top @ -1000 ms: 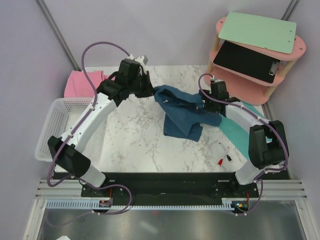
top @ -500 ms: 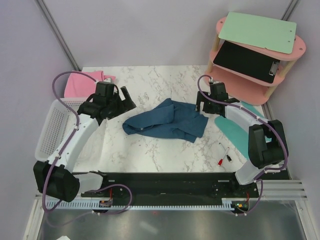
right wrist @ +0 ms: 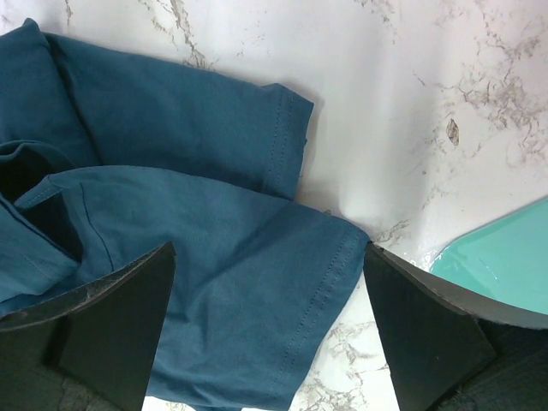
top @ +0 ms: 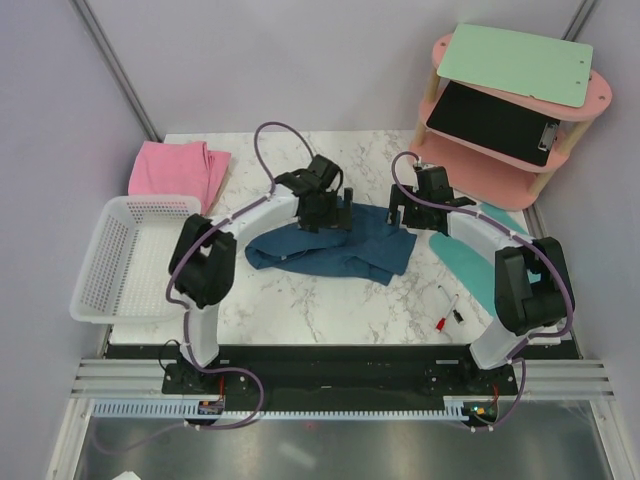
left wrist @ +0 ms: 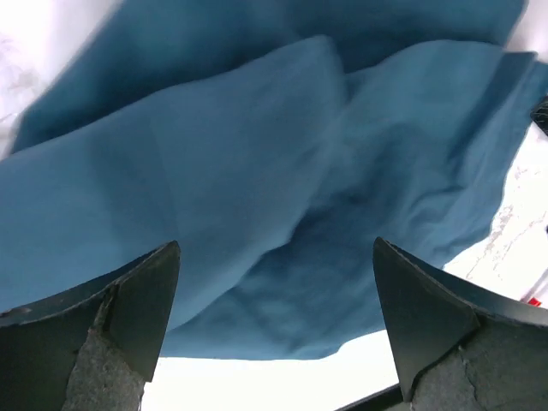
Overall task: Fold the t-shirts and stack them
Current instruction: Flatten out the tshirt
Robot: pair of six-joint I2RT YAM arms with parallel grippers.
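Teal-blue t-shirt (top: 345,255) lies crumpled; folds overlap, 1 sleeve flat.

From above, my left hand (top: 330,212) covers the far middle of the teal-blue t-shirt (top: 345,255), so I cannot tell how the cloth lies beneath it. In my left wrist view the shirt runs off the top, left and right edges, and its far left part is blurred. My right arm (top: 490,235) hides much of the turquoise mat (top: 468,262); my right wrist view shows only 1 corner. The small red and black things (top: 448,316) at the near right of the tabletop (top: 300,300) are too small to tell.
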